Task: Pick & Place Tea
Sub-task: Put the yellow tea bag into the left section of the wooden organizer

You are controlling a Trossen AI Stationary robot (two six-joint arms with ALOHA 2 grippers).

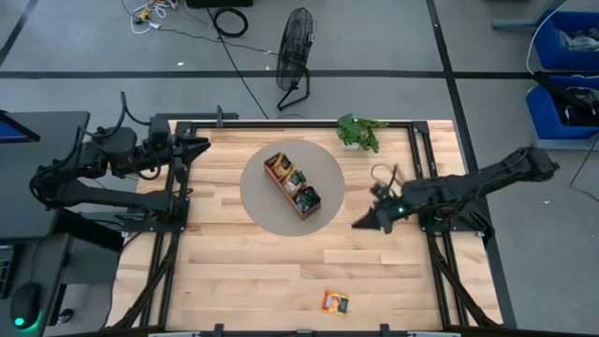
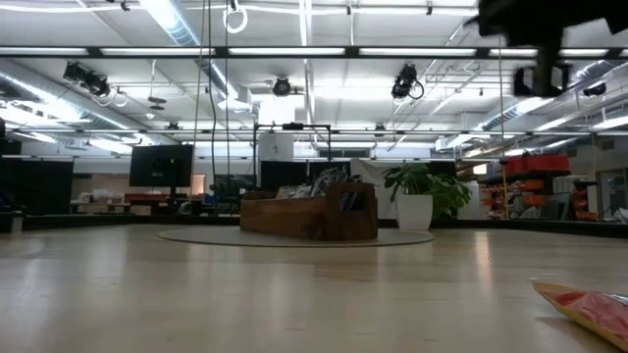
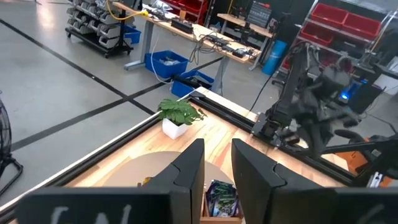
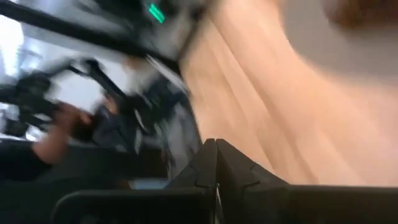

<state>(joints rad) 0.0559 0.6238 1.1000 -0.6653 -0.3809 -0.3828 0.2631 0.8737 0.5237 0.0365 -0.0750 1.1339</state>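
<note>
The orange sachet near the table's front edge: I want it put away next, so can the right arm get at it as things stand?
Probably yes. The orange sachet lies alone on bare wood, nothing around it, and the right claw hangs shut and empty above the table's right side.

Wooden tray (image 1: 292, 186) – plant (image 1: 357, 132) – fan (image 1: 295, 58)

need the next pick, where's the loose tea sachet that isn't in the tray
In the high view the loose orange sachet lies alone on the table's near edge, right of centre, well clear of the wooden tray and mat.
</note>
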